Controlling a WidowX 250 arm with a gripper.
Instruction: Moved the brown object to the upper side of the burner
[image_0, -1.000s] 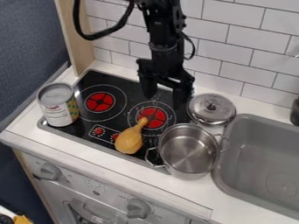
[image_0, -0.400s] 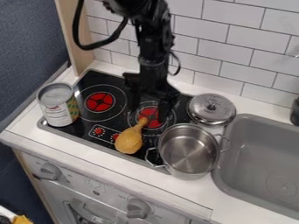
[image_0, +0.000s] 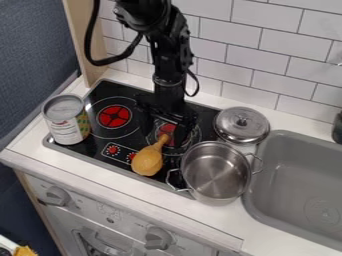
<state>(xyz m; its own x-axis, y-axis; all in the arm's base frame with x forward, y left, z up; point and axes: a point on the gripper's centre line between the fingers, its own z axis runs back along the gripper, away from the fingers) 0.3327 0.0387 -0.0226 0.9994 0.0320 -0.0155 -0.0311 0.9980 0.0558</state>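
The black gripper hangs over the right burner, its two fingers apart on either side of the brown object's thin end. That brown object, shaped like a drumstick, lies on the stove's front part. Its thick end is beside the control knobs and its thin end points up onto the red right burner. The gripper partly covers this burner. Whether the fingers touch the object or are still above it, I cannot tell.
A steel pot stands right of the brown object, with a metal lid behind it. A can is at the stove's left edge, near the left burner. The grey sink lies to the right.
The gripper has come down and slightly left, from behind the right burner to over it. It was open throughout. The brown object has not moved.
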